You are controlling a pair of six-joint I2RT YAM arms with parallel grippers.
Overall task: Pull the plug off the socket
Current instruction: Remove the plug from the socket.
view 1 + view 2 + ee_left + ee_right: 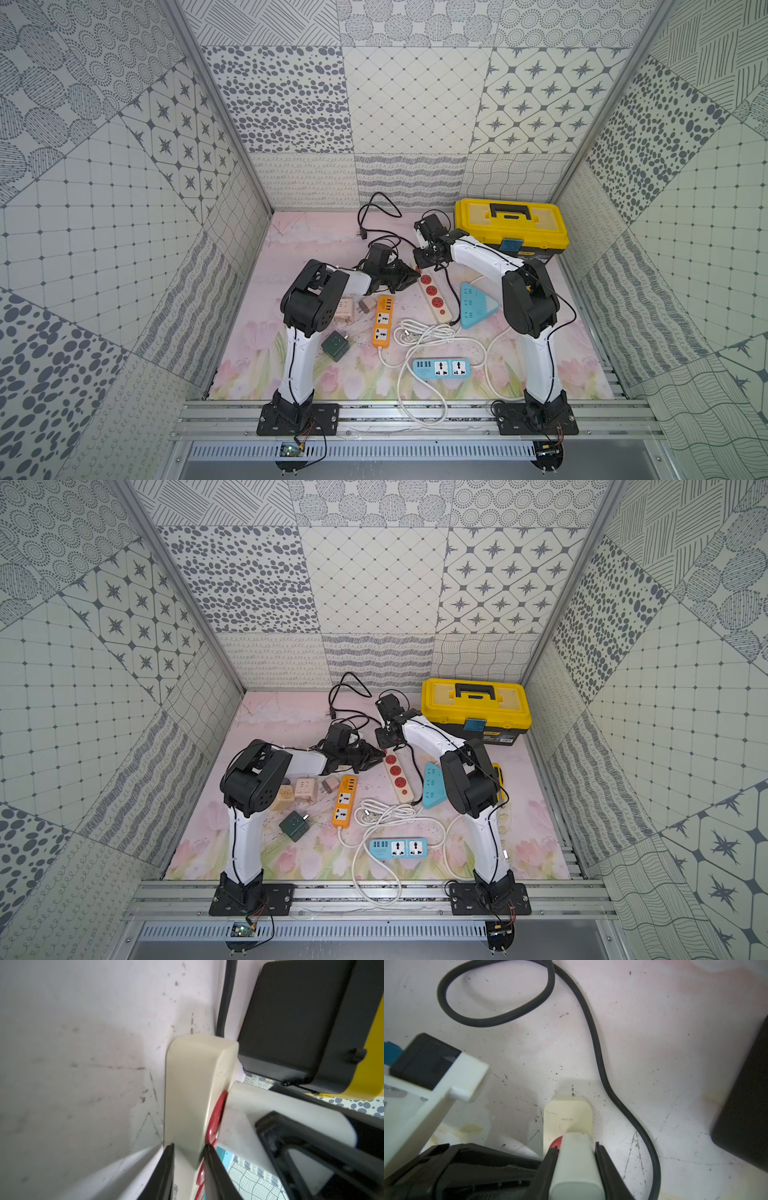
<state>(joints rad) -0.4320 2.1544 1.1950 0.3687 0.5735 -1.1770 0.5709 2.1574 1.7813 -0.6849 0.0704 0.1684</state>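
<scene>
The pink floral-printed table (291, 232) fills the lower middle of both top views. The yellow plastic toolbox with a black handle (511, 224) stands at its upper right.

The cream plastic power strip (434, 297) with red round sockets lies at frame centre, running diagonally. The left gripper (189, 1149) is at the strip's left long side near its far end, one finger by the top face and one by the table. The right gripper (575, 1147) is clamped on the white rectangular plastic plug (575, 1167), which sits in the red end socket (557, 1142), its face against the red ring. A black round cable (600, 1059) loops on the table just beyond.

Step in hand, by my judgement: both grips are set and the plug is not yet drawn. The next move calls for a straight pull along the pins while the left gripper pins the strip down. A skewed pull could lift the strip.

In both top views the gripper bodies hide the plug. The pins are not visible, so how deep it sits cannot be confirmed.
</scene>
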